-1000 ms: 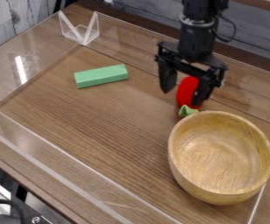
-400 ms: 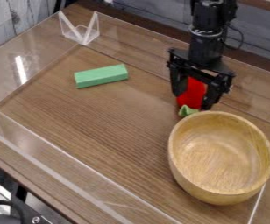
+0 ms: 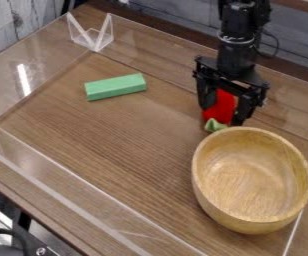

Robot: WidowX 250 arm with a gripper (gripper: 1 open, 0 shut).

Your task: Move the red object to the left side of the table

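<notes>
While no writing is legible anywhere, the camera view is noted thus: gripper [image 3: 228, 103] lowered with jaws spread wide astride the red object [image 3: 221, 107], which lies on the table [image 3: 117, 150] just beside the bowl [image 3: 254, 179]; a green block [image 3: 115, 87] sits well apart.
</notes>
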